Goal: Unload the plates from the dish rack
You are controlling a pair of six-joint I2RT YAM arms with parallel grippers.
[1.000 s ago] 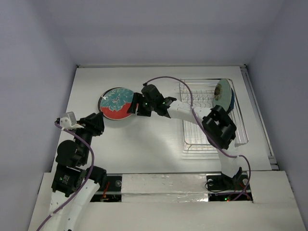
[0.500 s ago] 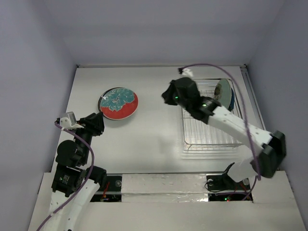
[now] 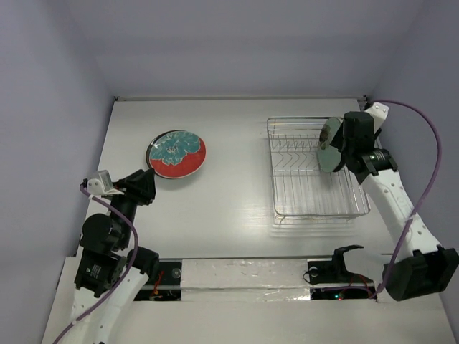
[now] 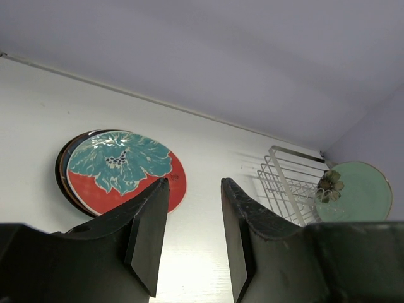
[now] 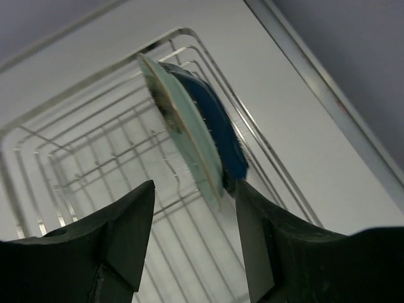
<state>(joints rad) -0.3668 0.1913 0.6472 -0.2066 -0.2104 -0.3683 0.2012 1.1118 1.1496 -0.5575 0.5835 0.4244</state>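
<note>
Right arm has swung from mid-table to the far right end of the dish rack (image 3: 308,193). The right gripper (image 5: 194,189) stands spread, fingers either side of the pale mint plate (image 5: 180,129) and blue dish (image 5: 218,136); both stand upright in the rack, neither gripped. The red flower plate (image 3: 178,154) lies flat on the table (image 3: 229,201), unchanged. The left gripper (image 4: 192,189) stays near it, jaws apart, holding nothing.

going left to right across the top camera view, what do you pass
left pincer → red flower plate → bare part of the dish rack → mint green plate
</note>
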